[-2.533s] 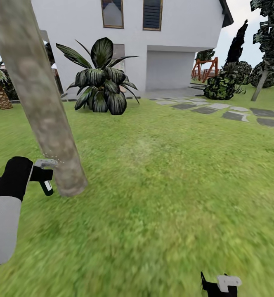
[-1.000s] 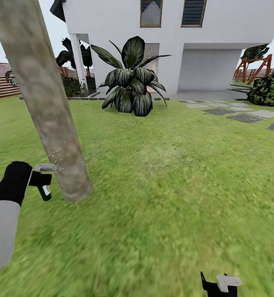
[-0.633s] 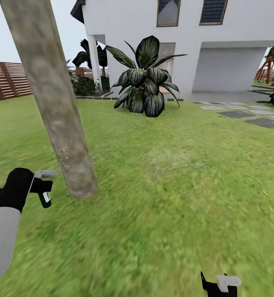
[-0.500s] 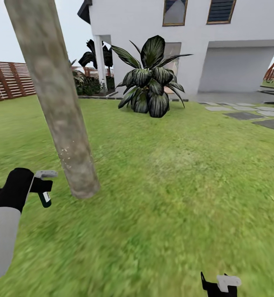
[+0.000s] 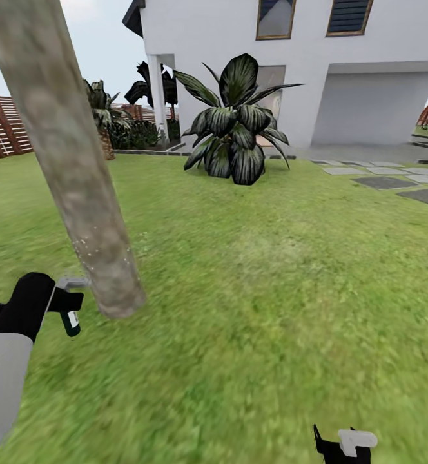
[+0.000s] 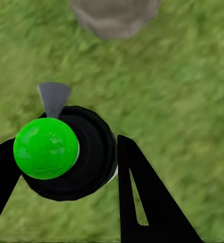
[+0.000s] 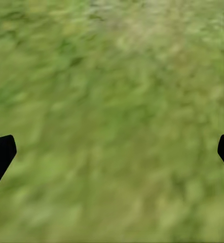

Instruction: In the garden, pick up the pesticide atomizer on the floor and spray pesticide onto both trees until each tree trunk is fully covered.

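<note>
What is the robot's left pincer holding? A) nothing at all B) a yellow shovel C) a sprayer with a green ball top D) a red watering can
C: in the left wrist view the left pincer has its fingers closed around a black sprayer with a round green top, its grey nozzle pointing toward the tree trunk.

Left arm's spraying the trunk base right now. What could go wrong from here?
1. The atomizer nozzle sits very near the trunk base; a slight base move may knock it against the bark.
2. White specks show on the lower trunk alone, so the higher part likely remains unsprayed.
3. The left gripper holds the round black body between its fingers; a bump could twist it and spoil the aim.
</note>
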